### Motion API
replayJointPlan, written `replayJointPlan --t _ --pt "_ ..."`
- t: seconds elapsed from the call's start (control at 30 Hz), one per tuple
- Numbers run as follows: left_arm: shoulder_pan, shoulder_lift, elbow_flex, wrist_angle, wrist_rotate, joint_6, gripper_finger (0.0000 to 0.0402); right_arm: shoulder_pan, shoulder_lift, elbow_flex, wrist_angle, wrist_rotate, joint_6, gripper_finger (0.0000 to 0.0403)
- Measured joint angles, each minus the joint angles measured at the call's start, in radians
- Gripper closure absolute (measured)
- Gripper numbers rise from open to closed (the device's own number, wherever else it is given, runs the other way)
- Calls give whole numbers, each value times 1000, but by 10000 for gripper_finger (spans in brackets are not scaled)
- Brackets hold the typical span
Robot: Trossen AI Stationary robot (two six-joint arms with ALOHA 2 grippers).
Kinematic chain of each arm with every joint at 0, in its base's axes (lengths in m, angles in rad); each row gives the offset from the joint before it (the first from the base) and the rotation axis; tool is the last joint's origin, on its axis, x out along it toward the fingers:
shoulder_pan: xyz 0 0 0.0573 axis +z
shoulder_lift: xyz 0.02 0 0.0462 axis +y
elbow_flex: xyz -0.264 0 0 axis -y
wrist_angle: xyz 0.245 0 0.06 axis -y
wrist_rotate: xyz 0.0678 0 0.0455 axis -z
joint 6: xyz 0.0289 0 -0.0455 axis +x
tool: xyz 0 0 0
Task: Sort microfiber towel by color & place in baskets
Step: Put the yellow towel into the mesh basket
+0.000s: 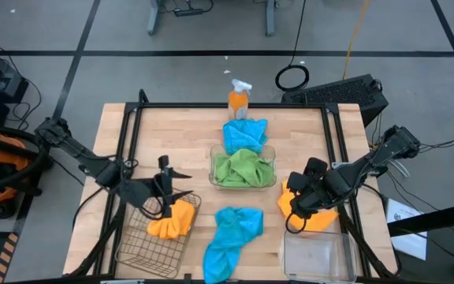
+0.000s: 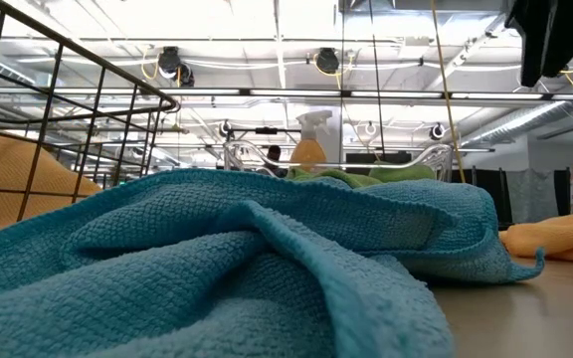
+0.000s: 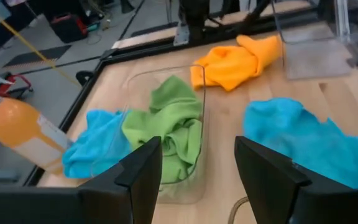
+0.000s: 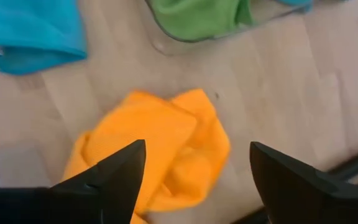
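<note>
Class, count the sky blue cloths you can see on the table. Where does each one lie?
2. One blue cloth lies behind the clear basket, by the spray bottle. The other blue cloth lies at the front, between the wire basket and the empty clear basket. None seems hidden.

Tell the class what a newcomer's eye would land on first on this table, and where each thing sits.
Most striking are the bright cloths: a sky blue towel sprawled at the table's front centre, and green towels heaped in the clear basket in the middle. The right gripper hangs open over an orange towel lying on the table on the right, while another orange towel sits in the wire basket on the left, beside the left gripper.
</note>
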State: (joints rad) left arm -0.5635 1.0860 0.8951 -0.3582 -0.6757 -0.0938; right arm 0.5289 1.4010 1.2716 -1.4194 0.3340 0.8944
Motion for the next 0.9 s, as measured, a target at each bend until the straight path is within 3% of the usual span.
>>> replayJointPlan --t 0.17,0.33,0.9 --pt "57 26 0 20 28 44 195 -32 0 0 -40 -8 -16 145" --pt "74 40 -1 57 32 84 195 -81 0 -28 5 -137 -26 147" --pt "79 89 -1 117 46 98 195 -181 0 -416 360 -297 79 147"
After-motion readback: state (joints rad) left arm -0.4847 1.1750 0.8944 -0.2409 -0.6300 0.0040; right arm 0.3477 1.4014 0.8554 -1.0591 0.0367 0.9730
